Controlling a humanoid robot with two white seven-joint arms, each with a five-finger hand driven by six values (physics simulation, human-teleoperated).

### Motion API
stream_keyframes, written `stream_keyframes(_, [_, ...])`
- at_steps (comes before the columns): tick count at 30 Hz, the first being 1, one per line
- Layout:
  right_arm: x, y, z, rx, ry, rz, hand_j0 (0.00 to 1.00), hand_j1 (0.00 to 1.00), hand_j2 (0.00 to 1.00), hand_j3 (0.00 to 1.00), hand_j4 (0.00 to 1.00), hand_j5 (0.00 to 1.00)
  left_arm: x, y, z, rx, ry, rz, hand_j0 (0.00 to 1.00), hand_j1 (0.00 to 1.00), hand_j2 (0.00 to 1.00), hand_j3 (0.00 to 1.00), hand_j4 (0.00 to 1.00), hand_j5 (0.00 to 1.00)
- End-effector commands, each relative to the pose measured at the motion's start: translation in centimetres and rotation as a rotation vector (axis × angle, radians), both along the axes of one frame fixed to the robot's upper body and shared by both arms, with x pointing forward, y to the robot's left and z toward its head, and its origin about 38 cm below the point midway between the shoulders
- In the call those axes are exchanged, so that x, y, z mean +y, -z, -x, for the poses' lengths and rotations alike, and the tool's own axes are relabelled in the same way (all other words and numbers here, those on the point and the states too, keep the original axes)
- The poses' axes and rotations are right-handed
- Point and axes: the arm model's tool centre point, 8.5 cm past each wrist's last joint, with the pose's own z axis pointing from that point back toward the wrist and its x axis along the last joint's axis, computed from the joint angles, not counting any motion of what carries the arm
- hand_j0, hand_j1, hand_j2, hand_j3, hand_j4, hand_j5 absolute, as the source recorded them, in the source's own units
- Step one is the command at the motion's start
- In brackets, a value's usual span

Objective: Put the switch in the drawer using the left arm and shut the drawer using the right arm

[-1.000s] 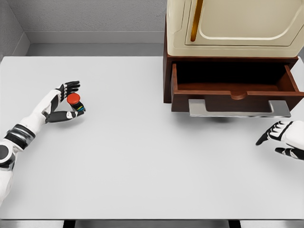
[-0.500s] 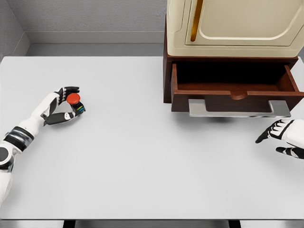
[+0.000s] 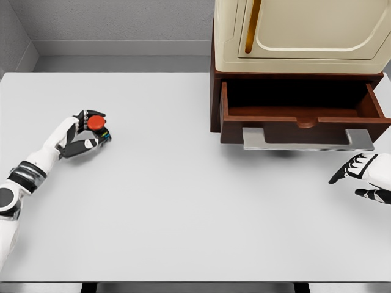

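Note:
The switch [image 3: 96,125] is a small dark block with a round red button on top, at the left of the white table [image 3: 183,195]. My left hand [image 3: 89,129] has its fingers curled around the switch, thumb below and fingers above. The brown wooden drawer [image 3: 302,116] stands pulled out from the cabinet at the upper right, with a grey handle [image 3: 305,141] across its front. Its inside is dark and looks bare. My right hand [image 3: 361,177] rests at the right edge, below the handle, fingers relaxed and holding nothing.
A cream-coloured appliance [image 3: 305,30] sits on top of the brown cabinet. A grey wall [image 3: 116,24] runs behind the table. The table's front edge lies along the bottom of the picture.
The left hand's fingers have drawn in around the switch, and hand and switch have shifted slightly up. The right hand has barely moved.

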Motion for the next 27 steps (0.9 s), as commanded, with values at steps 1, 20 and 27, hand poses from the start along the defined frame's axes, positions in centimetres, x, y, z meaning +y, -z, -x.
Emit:
stream_keyframes(1, [0.0,-0.1,0.0,0.0,0.001,-0.003,0.67,0.67,0.67,0.67,0.67,0.67,-0.1,-1.1,-0.2,-0.03,0.002,0.009,0.48,0.48,0.48,0.48,0.48,0.48])
stream_keyframes(20, [-0.1,-0.1,-0.1,0.0,0.002,-0.001,0.67,0.67,0.67,0.67,0.67,0.67,-4.4,-8.0,-0.1,-0.242,0.13,-0.067,0.4,0.4,0.4,0.4,0.4,0.4])
stream_keyframes(27, [-0.1,-0.2,-0.1,0.0,-0.001,0.006,0.68,0.68,0.68,0.68,0.68,0.68,-6.3,-10.6,0.4,-0.34,0.174,-0.179,0.36,0.36,0.36,0.36,0.36,0.36])
